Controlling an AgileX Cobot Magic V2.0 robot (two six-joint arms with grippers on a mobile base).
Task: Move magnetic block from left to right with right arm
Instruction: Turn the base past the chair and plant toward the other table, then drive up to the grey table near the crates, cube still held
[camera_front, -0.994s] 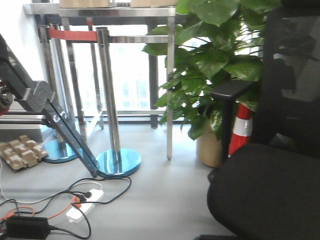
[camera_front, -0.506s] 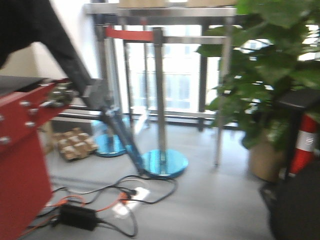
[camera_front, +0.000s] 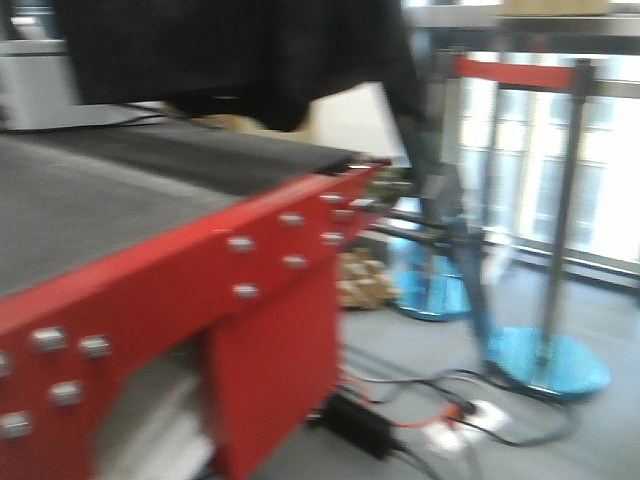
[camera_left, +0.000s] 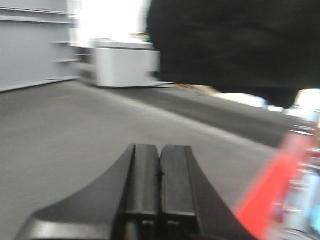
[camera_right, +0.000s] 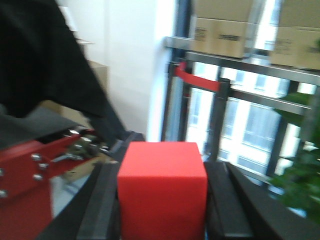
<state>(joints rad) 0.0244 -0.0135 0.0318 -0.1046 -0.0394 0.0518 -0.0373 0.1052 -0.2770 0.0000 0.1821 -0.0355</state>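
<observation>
Right gripper (camera_right: 162, 210) is closed down to cube width. Both fingers (camera_right: 102, 205) press on the sides of the magnetic block (camera_right: 162, 185), so it's got a hold of it. The red cube sits bottom centre of the right wrist view. The red table frame (camera_right: 25, 170) is at 9 o'clock of it, the cardboard boxes (camera_right: 222, 25) on a metal rack are at 12 to 1 o'clock, and the plant leaves (camera_right: 300, 185) are at 3 o'clock.

Left gripper (camera_left: 160, 165) is fully closed with its pads together and nothing between them. The grey tabletop (camera_left: 60, 130) stretches ahead of it, with a white box (camera_left: 125, 62) at 11 o'clock.

The front view is really blurry. At 4 o'clock from the frame there's a stanchion base (camera_front: 548, 362) and a power strip (camera_front: 455, 432) on the floor.
</observation>
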